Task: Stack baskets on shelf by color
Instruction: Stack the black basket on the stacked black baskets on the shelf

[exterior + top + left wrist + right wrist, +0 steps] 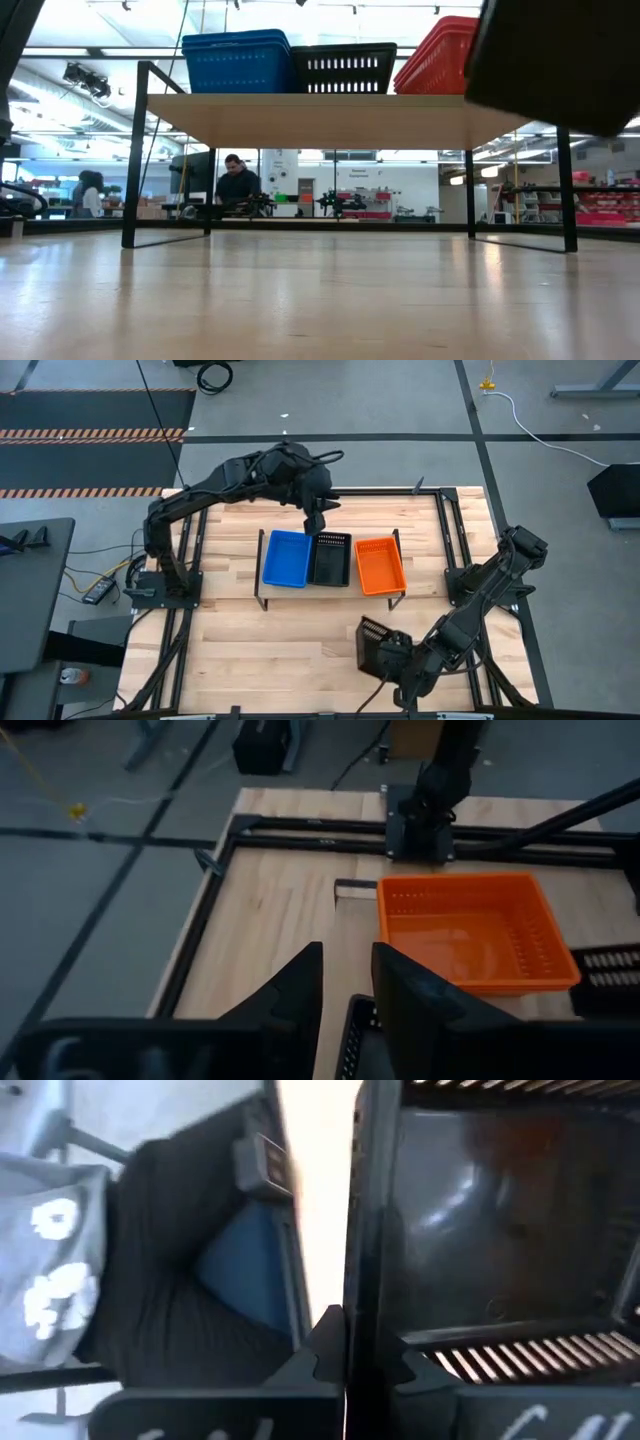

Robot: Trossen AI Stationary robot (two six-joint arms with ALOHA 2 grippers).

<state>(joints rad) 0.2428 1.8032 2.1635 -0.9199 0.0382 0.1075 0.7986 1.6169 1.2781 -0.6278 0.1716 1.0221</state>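
Note:
On the shelf (330, 592) a blue basket (285, 558), a black basket (330, 558) and an orange basket (380, 565) rest on their bottoms side by side. The low view shows the blue basket (238, 60) topmost on a stack. My left gripper (318, 520) hangs open over the far rim (357, 1030) of the shelf's black basket, and I cannot tell whether it touches it. My right gripper (398, 658) is near the table's front edge, right of centre. It is shut on a second black basket (373, 643). My right gripper pinches one side wall (352, 1280) of the second black basket, one finger inside and one outside. The fingers slant down from the near right and lie along the wall. The basket (560, 60) is lifted clear of the table and tilted steeply.
The shelf stands on thin dark legs (131, 160) mid-table, with bare wooden tabletop (280, 650) in front of it and to its left. A dark metal frame (455, 530) runs along the table's edges. People sit in the room beyond (238, 185).

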